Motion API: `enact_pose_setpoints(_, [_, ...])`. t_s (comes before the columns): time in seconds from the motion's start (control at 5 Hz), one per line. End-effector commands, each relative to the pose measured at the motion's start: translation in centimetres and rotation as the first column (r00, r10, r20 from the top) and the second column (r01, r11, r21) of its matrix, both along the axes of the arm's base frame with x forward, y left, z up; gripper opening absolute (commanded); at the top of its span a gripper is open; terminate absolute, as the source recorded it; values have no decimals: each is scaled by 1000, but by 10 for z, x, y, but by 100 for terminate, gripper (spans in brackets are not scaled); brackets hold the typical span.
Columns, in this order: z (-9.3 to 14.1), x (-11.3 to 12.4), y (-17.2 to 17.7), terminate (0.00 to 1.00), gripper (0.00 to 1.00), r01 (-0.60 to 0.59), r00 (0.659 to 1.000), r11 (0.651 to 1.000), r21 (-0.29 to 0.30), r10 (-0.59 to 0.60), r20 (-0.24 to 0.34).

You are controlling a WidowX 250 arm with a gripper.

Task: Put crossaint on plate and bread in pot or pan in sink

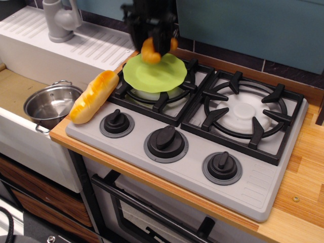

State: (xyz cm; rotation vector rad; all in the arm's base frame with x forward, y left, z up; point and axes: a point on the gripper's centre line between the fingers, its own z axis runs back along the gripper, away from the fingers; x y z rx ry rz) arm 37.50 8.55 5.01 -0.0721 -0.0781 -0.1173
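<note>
Stovetop scene, gripper [153,46] top cropped

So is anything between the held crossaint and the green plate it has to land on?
Nothing visible. The gripper holds the crossaint over the far edge of the plate, whose top is bare. The bread lies off to the side at the stove's edge, clear of the way down.
</note>
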Motion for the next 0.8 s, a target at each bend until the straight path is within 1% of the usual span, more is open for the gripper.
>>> enact_pose_setpoints(0.0, [23, -14, -15, 0, 0, -43, 990, 998, 42, 37, 135])
enact_pose_setpoints(0.2, [27, -16, -22, 0, 100, -43, 990, 998, 40, 37, 138])
enact_pose_setpoints(0.4, [36, -17, -30, 0, 100, -48, 990, 998, 43, 42, 136])
enact_pose_setpoints(0.6, [53, -20, -33, 0, 100, -37, 994, 998, 44, 32, 107])
